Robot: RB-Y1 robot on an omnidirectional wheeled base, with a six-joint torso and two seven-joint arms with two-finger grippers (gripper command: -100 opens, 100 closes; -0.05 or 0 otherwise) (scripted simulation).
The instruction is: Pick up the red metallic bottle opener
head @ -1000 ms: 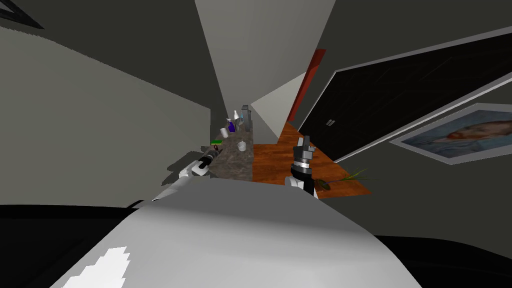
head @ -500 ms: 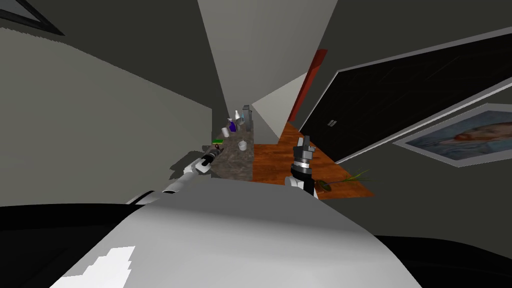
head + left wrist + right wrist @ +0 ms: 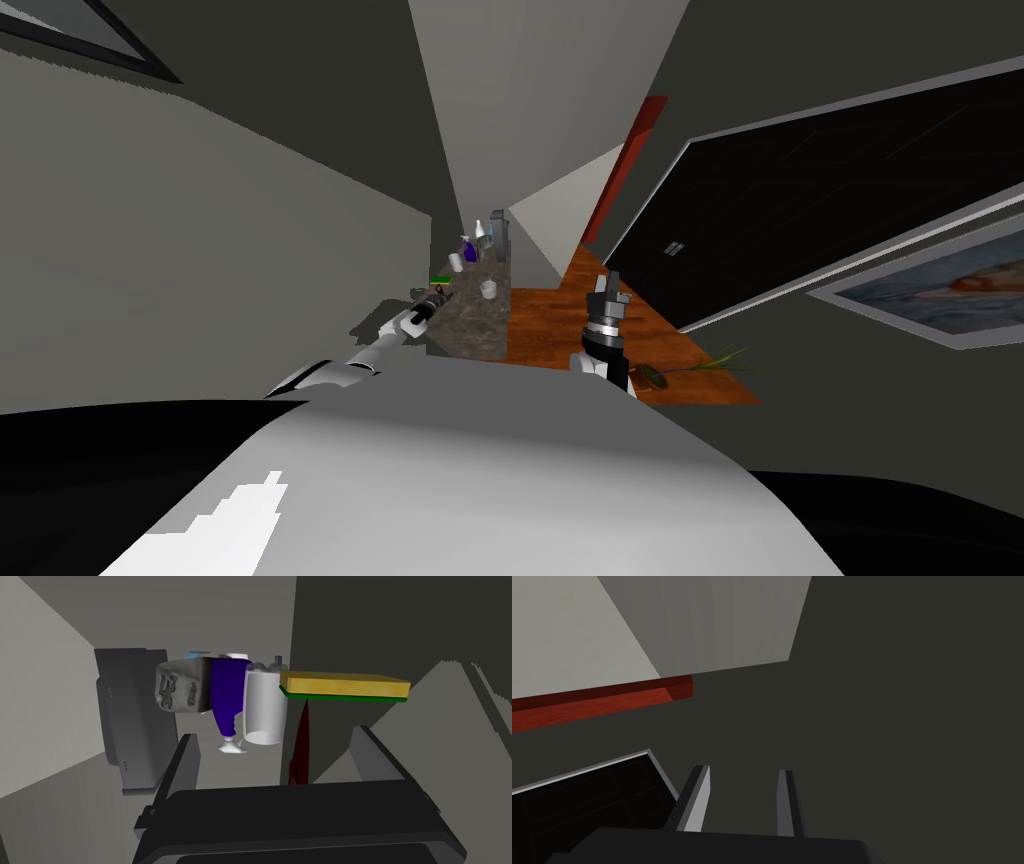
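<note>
"How many openers do you count, and where?"
"One dark red bottle opener (image 3: 301, 746), just beside the one yellow-and-green sponge (image 3: 345, 685), between the left gripper (image 3: 277, 733)'s two spread fingers, neither touching it."
"The other hand?"
"The right gripper (image 3: 743, 769) has its fingers drawn close, holding nothing."

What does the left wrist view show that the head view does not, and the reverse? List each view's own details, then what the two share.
Left wrist view: the dark red bottle opener between the left end effector's open fingers, and the sponge's yellow face.
Head view: the right end effector raised over the wood floor, a small green plant lying there, and the stone-patterned counter.
Both: the purple spray bottle, the white cup and the sponge's green layer.
</note>
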